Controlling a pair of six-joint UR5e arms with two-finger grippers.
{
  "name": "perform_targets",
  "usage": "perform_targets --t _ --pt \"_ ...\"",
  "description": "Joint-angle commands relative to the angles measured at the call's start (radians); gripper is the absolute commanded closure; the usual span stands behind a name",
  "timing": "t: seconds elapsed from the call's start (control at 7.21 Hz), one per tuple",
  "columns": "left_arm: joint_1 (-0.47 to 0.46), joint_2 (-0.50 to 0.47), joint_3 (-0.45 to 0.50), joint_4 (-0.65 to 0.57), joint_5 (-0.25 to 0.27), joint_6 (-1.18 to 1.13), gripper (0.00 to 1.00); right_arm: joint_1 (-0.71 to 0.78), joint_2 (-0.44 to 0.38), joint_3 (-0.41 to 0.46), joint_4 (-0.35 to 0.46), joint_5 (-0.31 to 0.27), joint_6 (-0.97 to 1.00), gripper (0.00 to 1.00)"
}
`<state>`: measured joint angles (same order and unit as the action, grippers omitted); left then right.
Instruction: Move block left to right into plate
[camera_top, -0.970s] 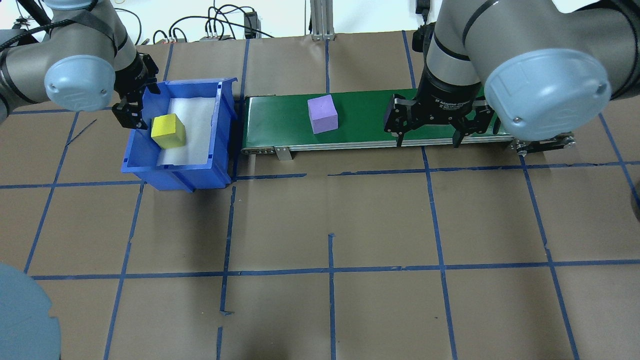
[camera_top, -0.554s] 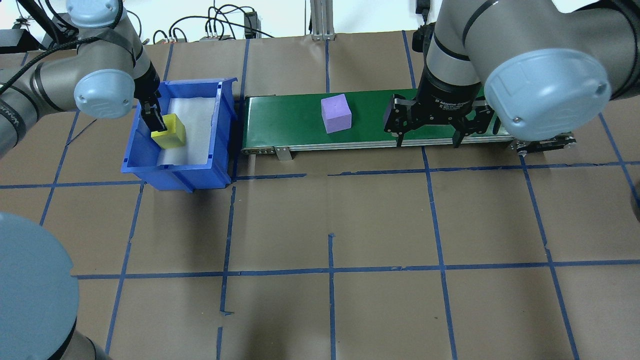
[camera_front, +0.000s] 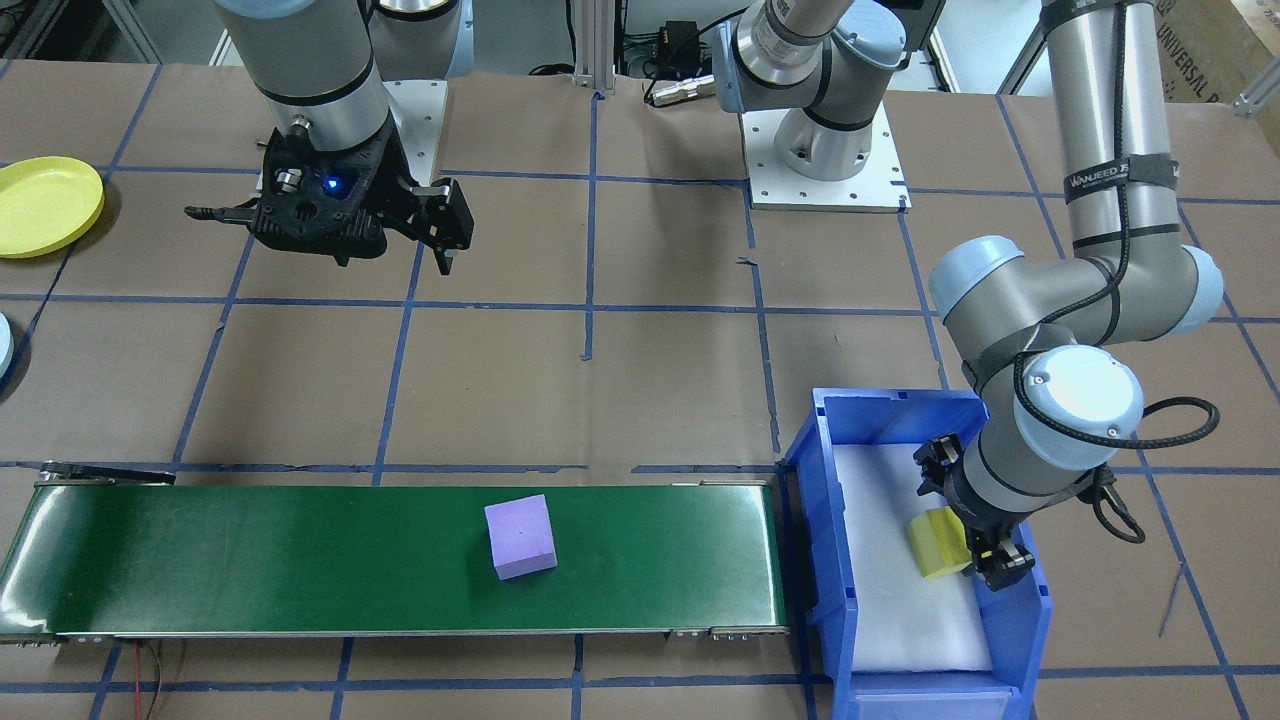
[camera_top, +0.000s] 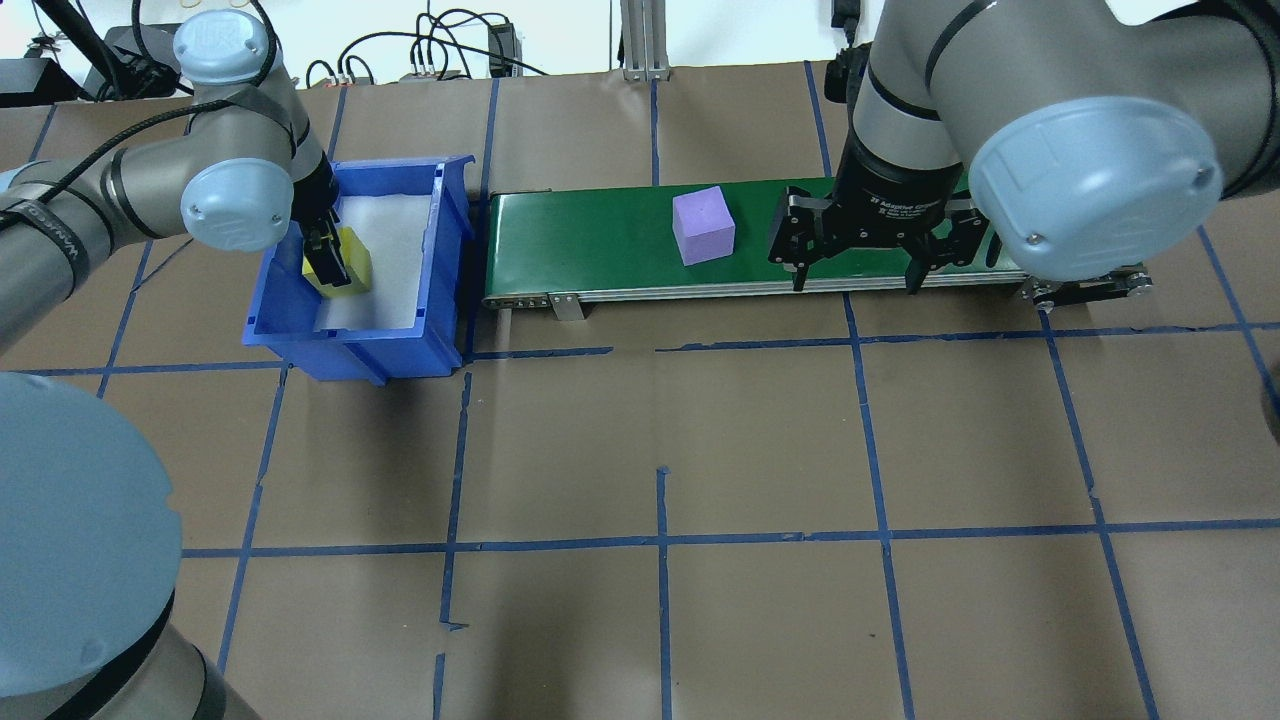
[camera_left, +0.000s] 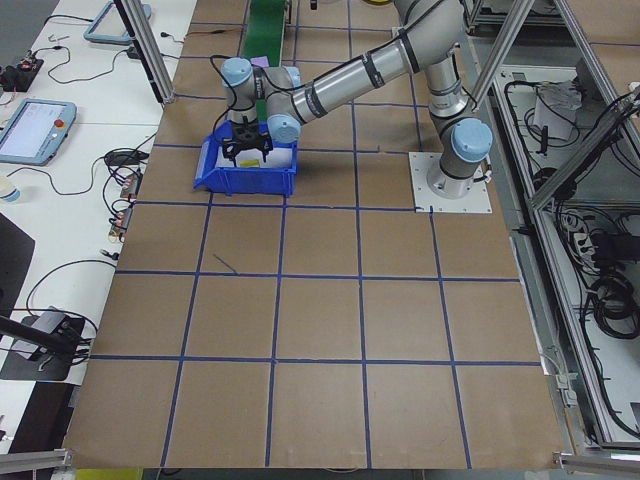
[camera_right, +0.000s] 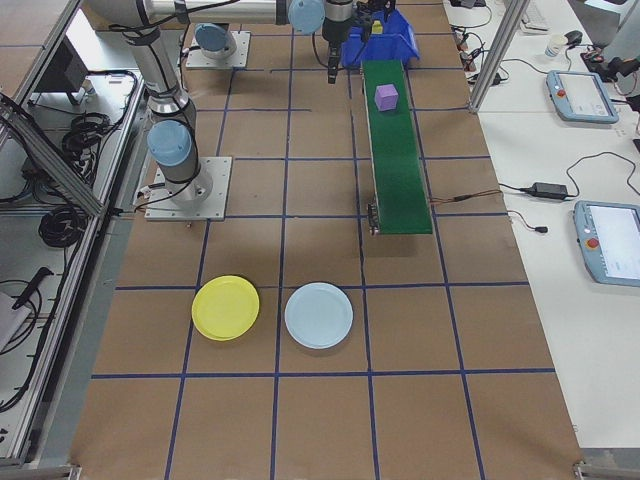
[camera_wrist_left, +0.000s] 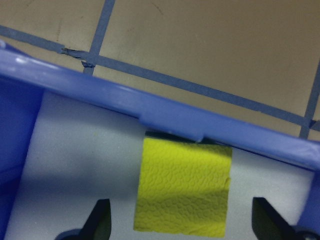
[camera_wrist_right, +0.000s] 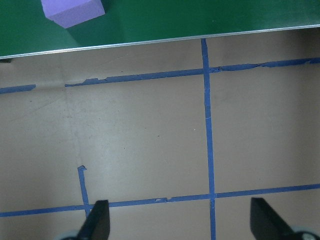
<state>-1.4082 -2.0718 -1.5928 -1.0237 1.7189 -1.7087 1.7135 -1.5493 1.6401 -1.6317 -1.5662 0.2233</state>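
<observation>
A purple block (camera_top: 703, 226) (camera_front: 519, 536) rides on the green conveyor belt (camera_top: 580, 245), a short way left of my right gripper (camera_top: 855, 285). That gripper hangs open and empty over the belt's near edge. A yellow block (camera_wrist_left: 182, 187) (camera_front: 935, 542) lies on white padding in the blue bin (camera_top: 350, 345), against its outer wall. My left gripper (camera_wrist_left: 181, 220) is down in the bin, open, with a finger on each side of the yellow block and a gap to both. The yellow plate (camera_right: 226, 307) (camera_front: 40, 205) sits far off on the robot's right side.
A light blue plate (camera_right: 319, 315) lies beside the yellow one. The belt runs from the bin toward the right arm. Cables and a metal post stand at the table's far edge. Blue tape lines grid the brown table.
The purple block has travelled along the belt toward the right gripper. My left gripper has turned and come down over the yellow block. The right arm has stayed still.
</observation>
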Motion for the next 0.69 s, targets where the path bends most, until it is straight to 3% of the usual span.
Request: perform_targets --t 0.0,0.14,0.28,0.55 --pt "0.000 -0.018 -0.006 0.040 0.017 0.000 0.04 0.000 0.000 0.000 0.001 0.000 0.001 0.00" --pt "0.000 -0.014 -0.007 0.063 0.022 -0.011 0.42 0.000 0.000 0.000 0.001 0.000 0.001 0.00" --pt "0.000 0.005 -0.007 0.059 0.009 -0.003 0.88 0.000 0.000 0.000 0.003 0.000 0.001 0.00" --pt "0.000 0.007 -0.001 0.056 0.005 -0.006 0.88 0.000 0.000 0.000 0.003 0.000 0.001 0.00"
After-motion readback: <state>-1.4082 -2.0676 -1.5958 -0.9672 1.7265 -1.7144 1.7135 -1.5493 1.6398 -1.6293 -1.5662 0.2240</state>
